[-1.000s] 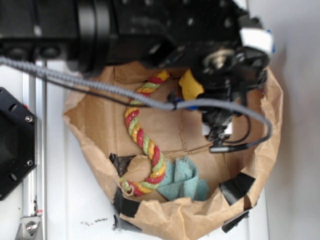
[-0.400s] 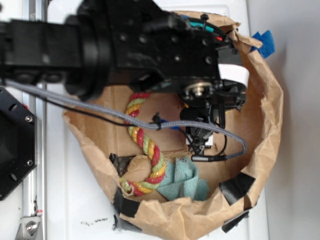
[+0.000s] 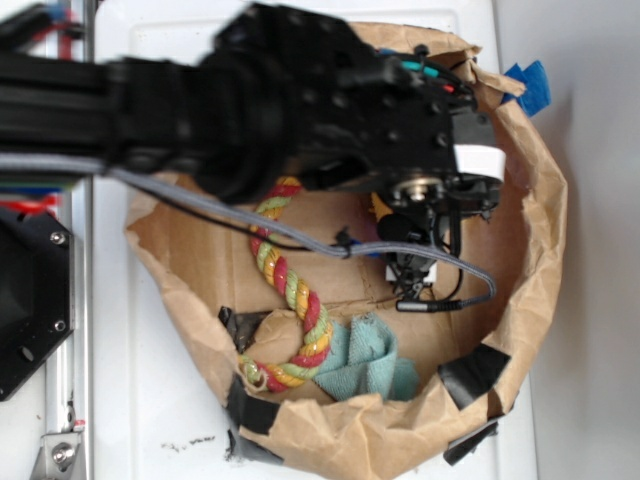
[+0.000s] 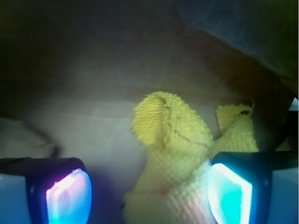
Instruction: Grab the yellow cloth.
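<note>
Wrist view: the gripper (image 4: 149,186) has its two fingers spread apart, the left fingertip (image 4: 65,196) glowing purple-blue, the right glowing cyan. Between them, nearer the right finger and touching it, sits the yellow cloth (image 4: 173,154), bunched up with one fold standing. Nothing clamped. From the exterior view, left to right: the braided rope (image 3: 290,290) snakes down the paper bag (image 3: 540,250), the teal rag (image 3: 365,360) lies beside the rope's lower end, and the arm covers most of the cloth; only a yellow sliver shows.
</note>
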Robot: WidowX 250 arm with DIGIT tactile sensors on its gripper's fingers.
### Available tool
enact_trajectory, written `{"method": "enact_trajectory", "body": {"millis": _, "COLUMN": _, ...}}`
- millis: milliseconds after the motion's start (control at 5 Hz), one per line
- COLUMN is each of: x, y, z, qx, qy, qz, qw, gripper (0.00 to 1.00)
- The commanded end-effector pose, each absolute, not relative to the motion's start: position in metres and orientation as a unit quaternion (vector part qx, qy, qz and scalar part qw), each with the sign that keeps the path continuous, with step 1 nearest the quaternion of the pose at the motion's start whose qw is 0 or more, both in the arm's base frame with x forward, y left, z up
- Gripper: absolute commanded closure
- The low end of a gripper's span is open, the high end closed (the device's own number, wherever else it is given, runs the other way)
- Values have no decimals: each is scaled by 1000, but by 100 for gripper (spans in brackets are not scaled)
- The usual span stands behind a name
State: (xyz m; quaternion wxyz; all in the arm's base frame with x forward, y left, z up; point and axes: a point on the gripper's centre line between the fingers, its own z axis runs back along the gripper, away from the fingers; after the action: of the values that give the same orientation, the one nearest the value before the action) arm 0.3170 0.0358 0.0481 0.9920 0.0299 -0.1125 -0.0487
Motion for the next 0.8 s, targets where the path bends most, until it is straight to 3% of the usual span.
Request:
{"method": "enact_trajectory", "body": {"millis": 0, "x": 328, "y": 44, "z": 61, "qx": 43, "qy": -141, "qz": -35, "qw": 988, "gripper": 100}}
{"method": "enact_trajectory", "body": {"millis": 600, "x": 324, "y": 42, "z": 61, "qx": 50, "qy": -143, "qz": -36, "qw": 988, "gripper": 100}}
